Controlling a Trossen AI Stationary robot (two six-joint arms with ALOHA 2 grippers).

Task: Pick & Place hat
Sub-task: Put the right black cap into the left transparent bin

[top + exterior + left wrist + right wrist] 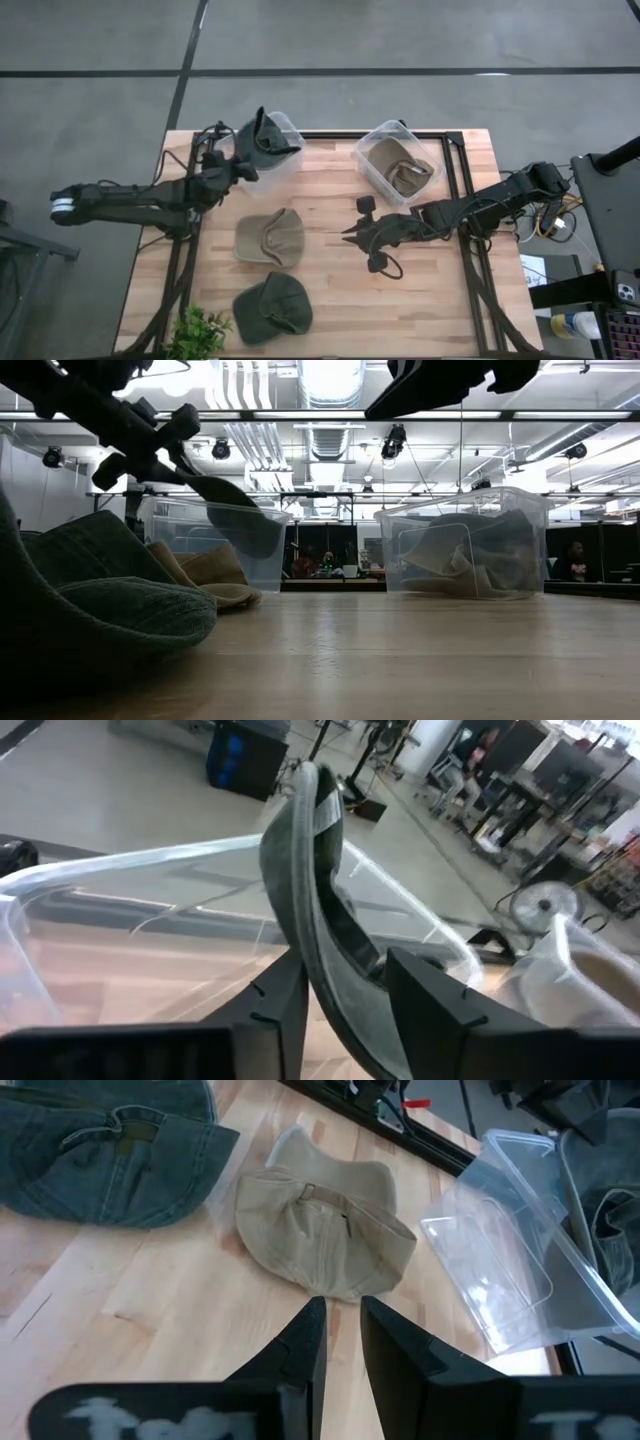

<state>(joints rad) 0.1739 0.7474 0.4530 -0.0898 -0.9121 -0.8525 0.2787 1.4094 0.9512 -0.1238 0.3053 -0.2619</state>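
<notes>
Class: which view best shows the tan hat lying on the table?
Right wrist view: the tan hat is in its upper middle, strap visible. High view shows it small. Low view shows only its edge. Left wrist view misses it.

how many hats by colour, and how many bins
Dark green hats: 2, one held by the left gripper over the left bin, dark hat, and one on the table, green hat.
Tan hats: 2, one on the table, one in the right bin.
Clear bins: 2.
Total: 4 hats, 2 bins.
</notes>
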